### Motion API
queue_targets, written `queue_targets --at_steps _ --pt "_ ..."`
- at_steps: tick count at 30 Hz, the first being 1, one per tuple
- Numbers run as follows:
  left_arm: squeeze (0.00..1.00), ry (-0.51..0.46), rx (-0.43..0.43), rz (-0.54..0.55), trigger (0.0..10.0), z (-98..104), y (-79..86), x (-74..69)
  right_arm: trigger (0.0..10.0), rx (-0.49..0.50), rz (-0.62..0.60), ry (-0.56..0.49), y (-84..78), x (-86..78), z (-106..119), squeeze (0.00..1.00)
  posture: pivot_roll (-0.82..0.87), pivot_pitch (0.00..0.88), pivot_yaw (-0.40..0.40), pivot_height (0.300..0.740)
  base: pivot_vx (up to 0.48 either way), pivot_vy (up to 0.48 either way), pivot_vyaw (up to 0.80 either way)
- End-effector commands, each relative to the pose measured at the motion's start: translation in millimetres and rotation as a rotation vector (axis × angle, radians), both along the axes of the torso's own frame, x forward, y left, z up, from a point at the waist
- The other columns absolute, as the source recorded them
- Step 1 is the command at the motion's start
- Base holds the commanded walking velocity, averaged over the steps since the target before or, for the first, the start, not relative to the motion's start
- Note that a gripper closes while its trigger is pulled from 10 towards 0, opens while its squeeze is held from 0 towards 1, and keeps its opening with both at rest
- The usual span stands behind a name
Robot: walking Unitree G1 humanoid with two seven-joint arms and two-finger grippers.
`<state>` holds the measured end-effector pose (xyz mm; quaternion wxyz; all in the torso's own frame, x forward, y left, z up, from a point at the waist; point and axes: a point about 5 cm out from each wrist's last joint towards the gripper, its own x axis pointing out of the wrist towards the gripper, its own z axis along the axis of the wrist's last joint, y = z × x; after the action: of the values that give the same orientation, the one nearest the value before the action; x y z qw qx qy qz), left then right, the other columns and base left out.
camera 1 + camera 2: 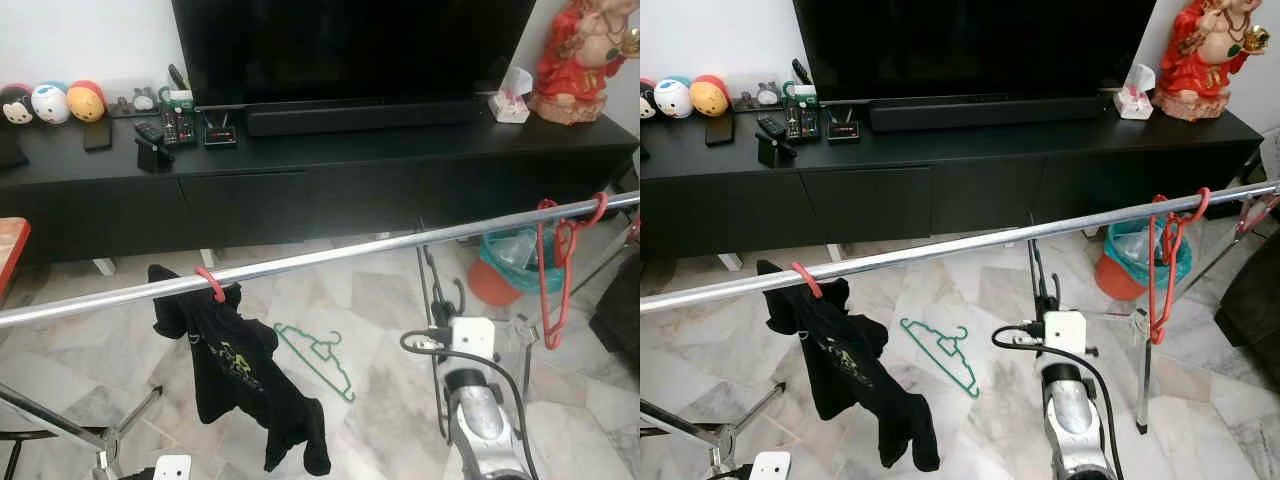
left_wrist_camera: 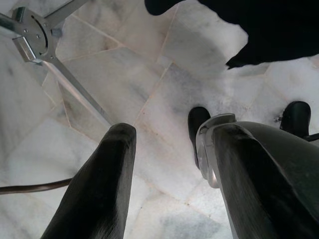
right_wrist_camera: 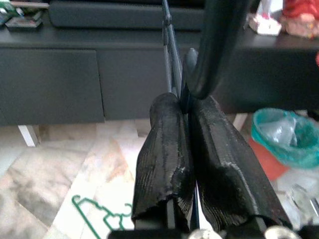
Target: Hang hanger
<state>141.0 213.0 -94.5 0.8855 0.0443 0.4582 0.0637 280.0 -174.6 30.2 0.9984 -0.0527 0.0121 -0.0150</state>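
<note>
Living room, clothes rail in front of the TV: I have the right gripper (image 3: 187, 107) raised below the chrome rail (image 1: 330, 257). Its jaws are pressed together on the thin wire of a dark hanger (image 1: 428, 285), which rises from the wrist toward the bar. By my reading, the job is partly done. The hanger is gripped and lifted to the rail near its middle, but I cannot confirm that its hook is over the bar. What remains is seating the hook, letting go and backing the arm away.

1 black garment (image 1: 240, 370) hangs on a red hanger (image 1: 210, 285) toward the rail's left. More red hangers (image 1: 555, 270) dangle at its right end. A green hanger (image 1: 320, 360) lies on the marble floor (image 1: 380, 300) between them, untouched.

The left gripper (image 2: 169, 129) hangs low over the floor beside the rail's stand foot (image 2: 32, 37). Its jaws are wide apart and empty.

Much is hard to read. The dark hanger is thin and merges with the black TV table (image 1: 400, 150) behind it. In the right wrist view, a blurred dark curve close to the lens, probably the hook, hides where the hanger ends. The head views cut off the right arm below the wrist, and the rail runs out of frame on both sides.
</note>
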Motion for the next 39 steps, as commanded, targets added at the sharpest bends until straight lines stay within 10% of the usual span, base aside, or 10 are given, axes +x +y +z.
queue_targets --at_steps 1,25,39 --pt "0.00 0.005 0.015 -0.005 10.0 0 2.2 -1.6 10.0 -0.025 0.032 -0.030 5.4 4.6 7 0.00 0.00 0.051 -0.036 0.740 0.000 0.000 0.00" --pt "0.00 0.019 0.016 -0.005 10.0 -1 5.1 -5.0 10.0 0.017 0.126 0.014 18.7 60.7 50 0.00 0.00 0.053 -0.030 0.740 0.000 0.000 0.00" --pt "0.00 0.031 0.012 -0.012 10.0 -2 4.2 -8.7 10.0 0.046 0.151 0.161 24.1 59.4 34 0.00 0.01 0.053 -0.028 0.740 0.000 0.000 0.00"
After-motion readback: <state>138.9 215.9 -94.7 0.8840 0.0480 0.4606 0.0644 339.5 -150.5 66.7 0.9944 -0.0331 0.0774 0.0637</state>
